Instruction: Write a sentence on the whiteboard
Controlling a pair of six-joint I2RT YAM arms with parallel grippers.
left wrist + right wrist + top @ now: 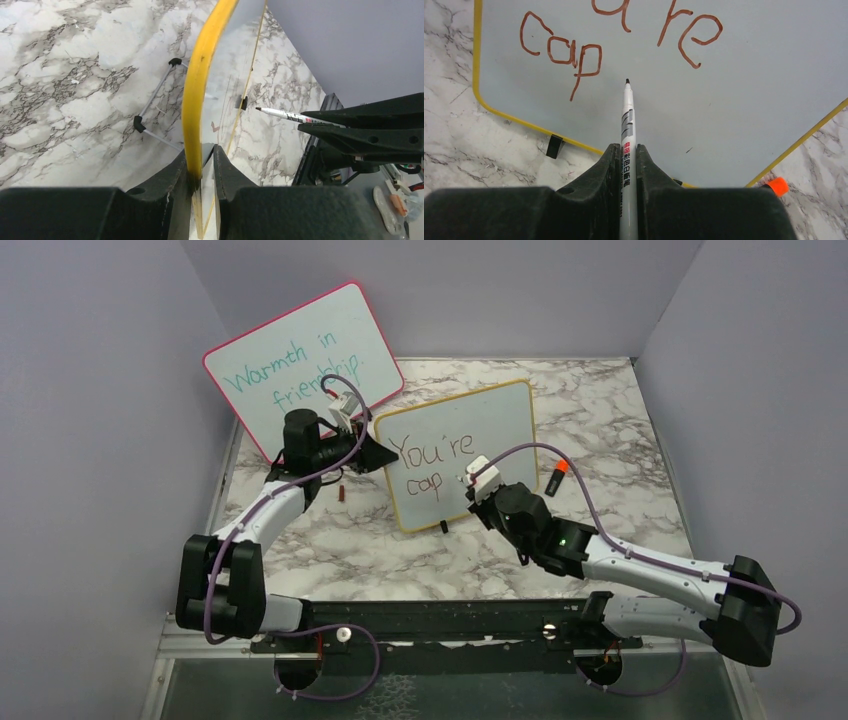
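Pink-framed board [300, 350]: it is standing at the back left with teal writing on it. It is not part of my job and I am leaving it alone.
Left pincer [204, 152]: I am pinching the yellow left edge of the whiteboard [500, 430] between pressed-in fingers, bracing it upright.
Whiteboard position: it is standing tilted back on its small black feet at mid-surface [620, 410], just in front and to the right of the pink board.
Sentence [430, 455]: "You're" is sitting on the top line and "cap" below it in red-brown. The rest of the board is bare.
Step in hand: as I judge it, I am working partway through the second word.
Right pincer [627, 149]: I am clamping the marker [627, 115] by its barrel, fingers tight on it, nib pointing at the board.
Nib: it is hovering just right of the "p" and slightly below it. I cannot tell whether it is touching the board.
Orange-capped item [558, 478]: it is lying on the surface beside the board's right edge.
Next move, my estimate: I am planning to set the nib down close after the "p" on the same line, pressing lightly so the left grip is not overpowered.
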